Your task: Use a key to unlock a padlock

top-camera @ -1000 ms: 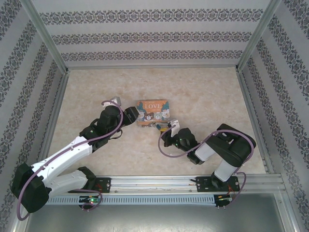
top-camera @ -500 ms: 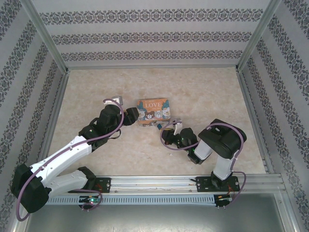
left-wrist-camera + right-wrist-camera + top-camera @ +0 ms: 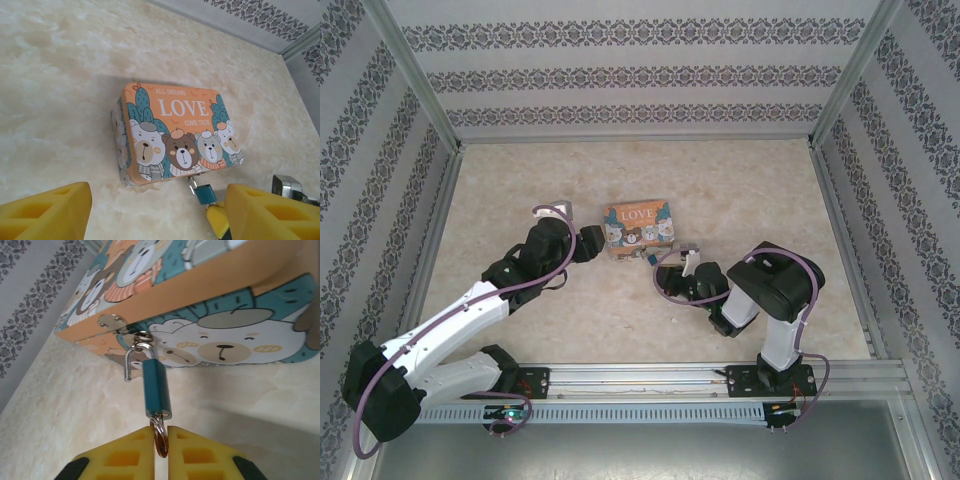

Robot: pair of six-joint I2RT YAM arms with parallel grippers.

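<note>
1. The right gripper [image 3: 160, 436] is sitting just in front of the tin's [image 3: 225, 282] front wall. Its yellow pads [image 3: 125, 456] are standing almost together with a slim gap. The ring [image 3: 160, 440] is lying in that gap; whether the pads are pinching it, I cannot tell.
2. The padlock [image 3: 156, 387] is hanging from the hasp [image 3: 112, 321] on the tin's front wall, its body pointing toward the pads. One leg of the shackle [image 3: 129, 362] is showing free of the body, so the lock is looking sprung. The key is hidden, probably seated inside the body.
3. Any turn is calling for a twist about the body's long axis, with no sideways drag. The lock is swinging freely on the hasp, and the tin is probably light enough to slide.
4. The left gripper [image 3: 157, 215], just left of the tin, is holding its pads [image 3: 45, 212] spread wide around nothing. Bracing the tin with them would be making the job steadier.
5. The pads are looking like soft, cut foam that gives under pressure, so a thin wire ring may be slipping in them.
6. The padlock is showing a smooth blue block body with a polished, rounded shackle, both hard and slick.
7. The tin is a printed, glossy box with rounded corners, lying on a pale, marbled, matte table [image 3: 60, 75].
</note>
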